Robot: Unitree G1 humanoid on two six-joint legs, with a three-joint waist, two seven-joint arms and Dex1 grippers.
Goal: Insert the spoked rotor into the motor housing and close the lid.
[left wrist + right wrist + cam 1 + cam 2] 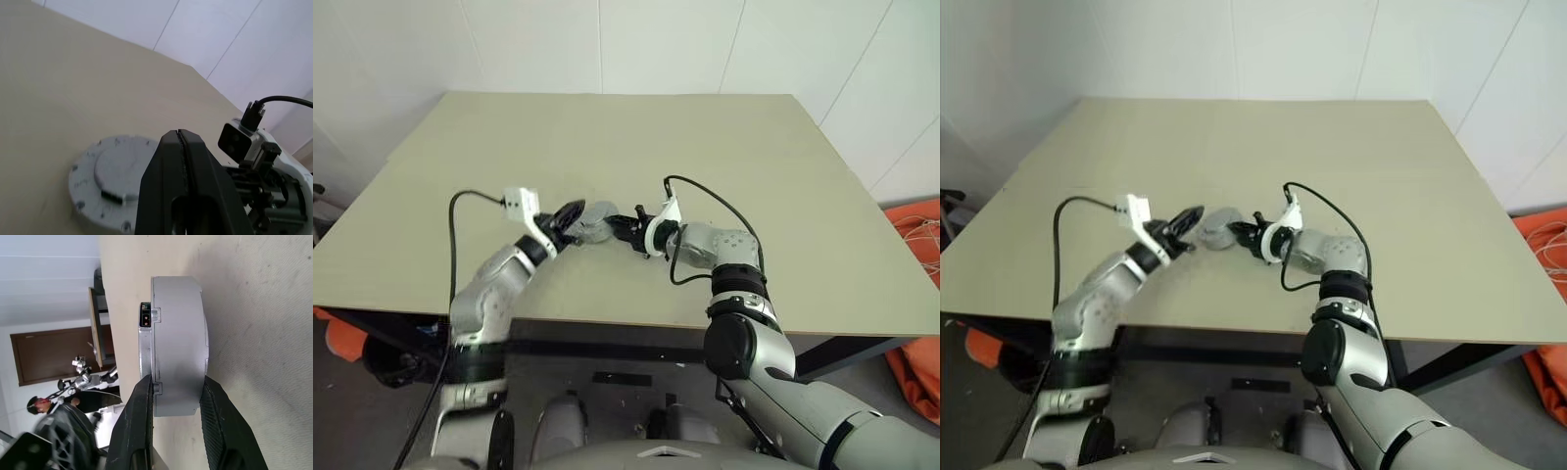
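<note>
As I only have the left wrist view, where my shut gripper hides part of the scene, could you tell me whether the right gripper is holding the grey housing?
Observer: Yes. In the right wrist view, the right gripper clamps the housing across its thickness, one finger on each flat face.
Operator: Thank you. Where does my left gripper sit relative to it?
Observer: In the head views, the left gripper is right beside the housing, on the side opposite the right gripper. I cannot tell whether it touches.
</note>
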